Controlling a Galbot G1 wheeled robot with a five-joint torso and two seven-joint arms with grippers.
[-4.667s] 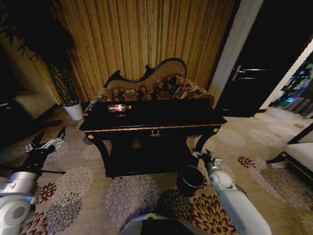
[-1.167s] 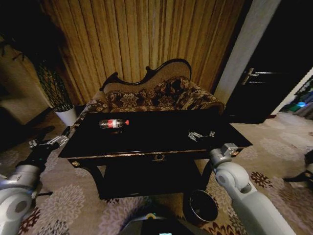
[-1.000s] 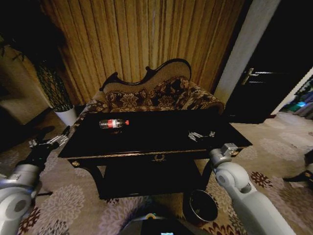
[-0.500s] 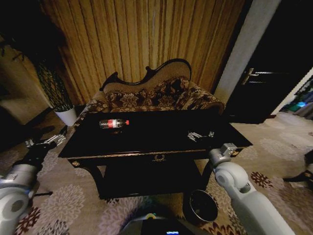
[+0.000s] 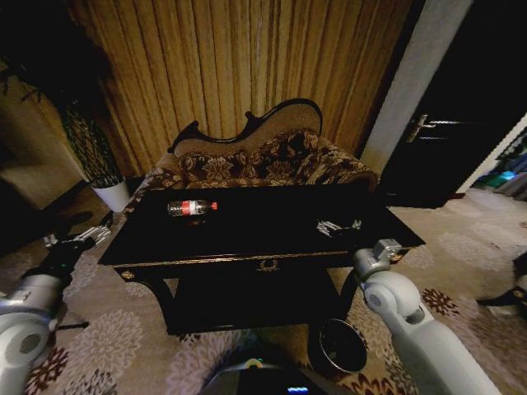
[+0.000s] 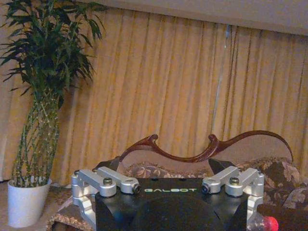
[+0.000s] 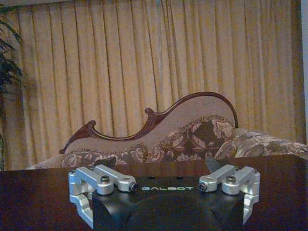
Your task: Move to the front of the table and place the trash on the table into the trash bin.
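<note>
Glossy black lacquered wood on the table (image 5: 247,239), gilt trim along its front edge. Clear smooth plastic on the bottle (image 5: 191,207), red label around it. Patterned woven cloth and polished carved wood on the sofa (image 5: 263,160). Soft pleated fabric for the curtain (image 7: 159,62). Matt flowered pile on the carpet (image 5: 115,346).

The left arm reaches forward low at the robot's left side, its left gripper (image 5: 80,239) with fingers spread apart. The right arm bends upward, holding the right gripper (image 5: 338,226) forward, fingers spread.
</note>
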